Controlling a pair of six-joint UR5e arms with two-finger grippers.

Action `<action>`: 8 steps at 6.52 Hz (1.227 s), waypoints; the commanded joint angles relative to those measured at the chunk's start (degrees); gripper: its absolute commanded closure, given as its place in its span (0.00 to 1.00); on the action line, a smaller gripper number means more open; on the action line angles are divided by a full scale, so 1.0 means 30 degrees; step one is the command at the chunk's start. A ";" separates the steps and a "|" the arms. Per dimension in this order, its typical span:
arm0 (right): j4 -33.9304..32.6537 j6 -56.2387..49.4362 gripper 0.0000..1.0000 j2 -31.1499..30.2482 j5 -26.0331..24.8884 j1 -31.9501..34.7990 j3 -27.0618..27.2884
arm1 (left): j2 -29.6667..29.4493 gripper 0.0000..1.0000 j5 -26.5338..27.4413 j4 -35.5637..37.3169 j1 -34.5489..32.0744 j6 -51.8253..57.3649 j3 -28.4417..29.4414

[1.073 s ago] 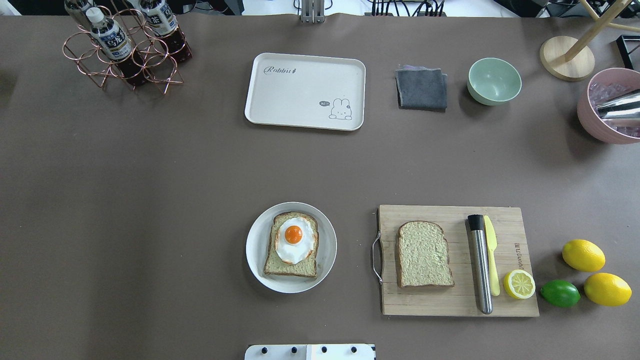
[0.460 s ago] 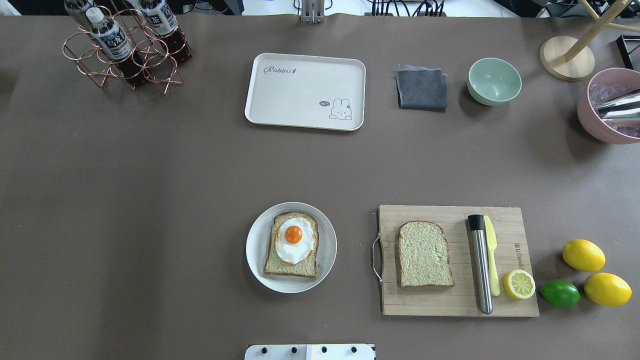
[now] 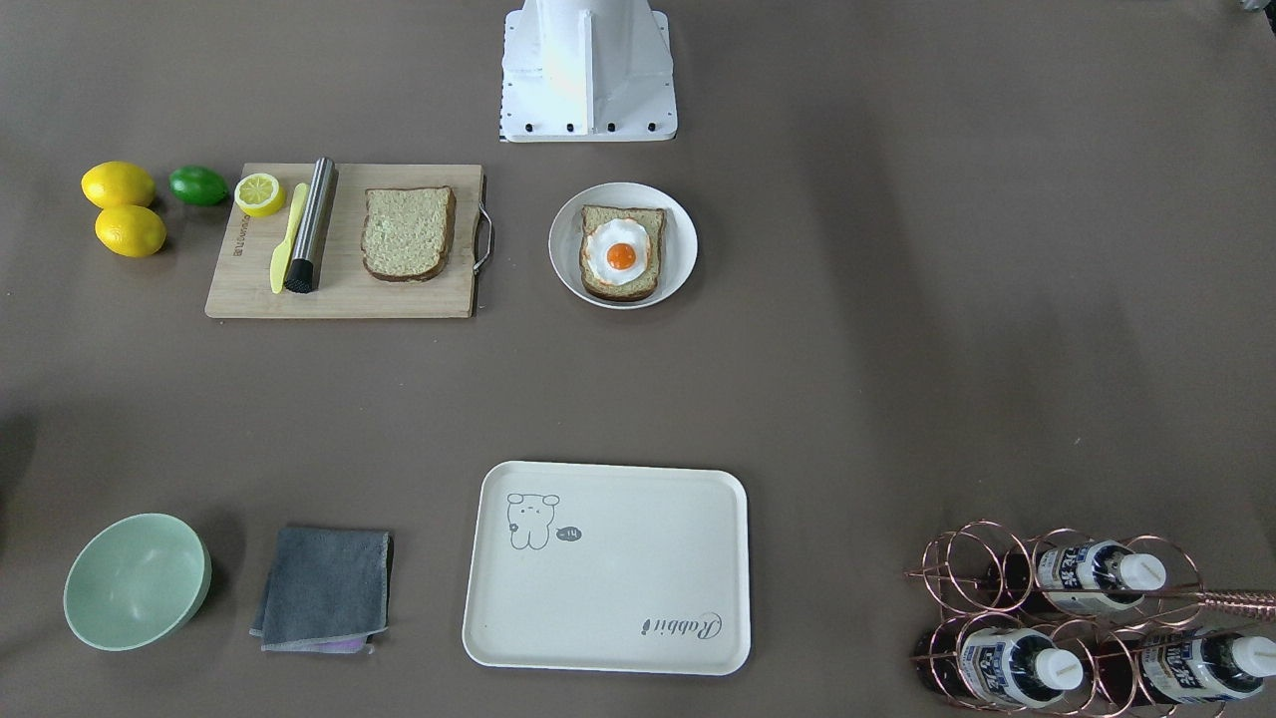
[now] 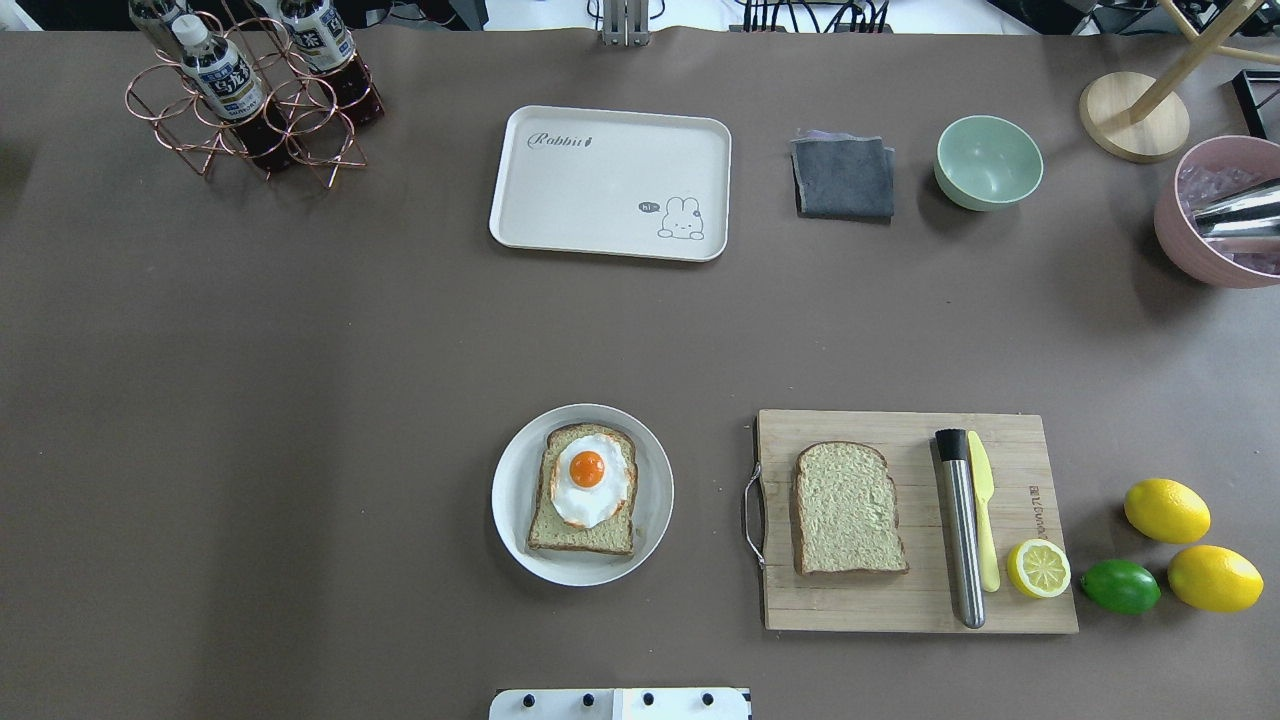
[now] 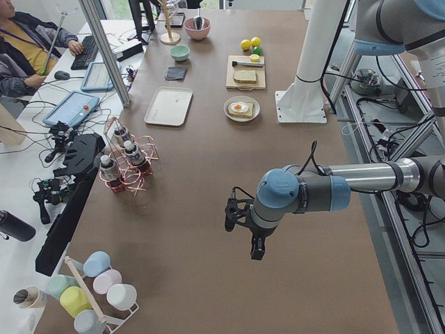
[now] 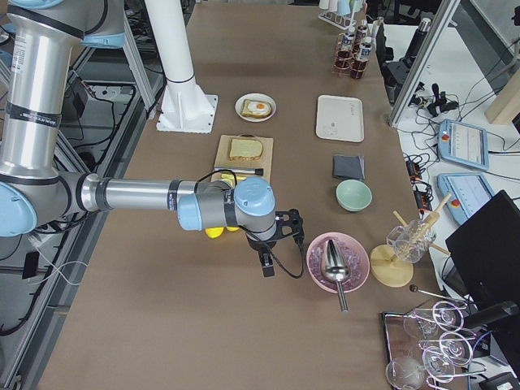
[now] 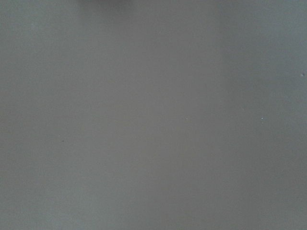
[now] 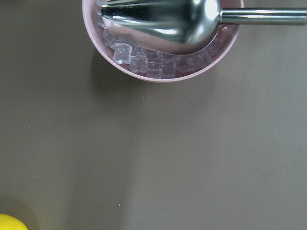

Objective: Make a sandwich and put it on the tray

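Plainly, the sandwich is not yet put together. One bread slice lies on a round white plate with the fried egg on top. The second bread slice lies bare on the wooden cutting board just beside the plate. The tray sits well apart from both, toward the far side of the table.

The overhead and front-facing views leave both end effectors out of frame. The left end effector shows only in the left side view, where it is released. The same holds for the right end effector, seen only in the right side view. The left wrist view gives only bare table. The right wrist view cuts off a pink bowl of ice cubes, a metal scoop and a sliver of a lemon.

The left arm and the right arm each stretch out level over opposite ends of the table, well apart from the food. Each end effector points down above the table, and the right one is near the pink bowl.

The tray reads "Rabbit" in script, with a small animal drawing and a "hi" speech bubble. The stamped mark on the cutting board and the labels on the bottles are too small to read.
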 commanded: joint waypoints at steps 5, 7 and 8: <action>0.7624 1.1583 0.00 0.0058 0.0896 -0.6703 0.0678 | 0.0197 0.02 -0.0851 -0.2042 -0.0121 -0.0064 0.1491; 0.9602 1.5876 0.02 0.0847 -0.0535 -0.9752 0.0678 | -0.0151 0.02 -0.0977 -0.2042 -0.0063 -0.0123 0.1984; 0.9753 1.7020 0.02 0.1574 -0.0716 -1.0606 0.0678 | -0.0357 0.02 -0.0977 -0.2042 -0.0091 -0.0152 0.1989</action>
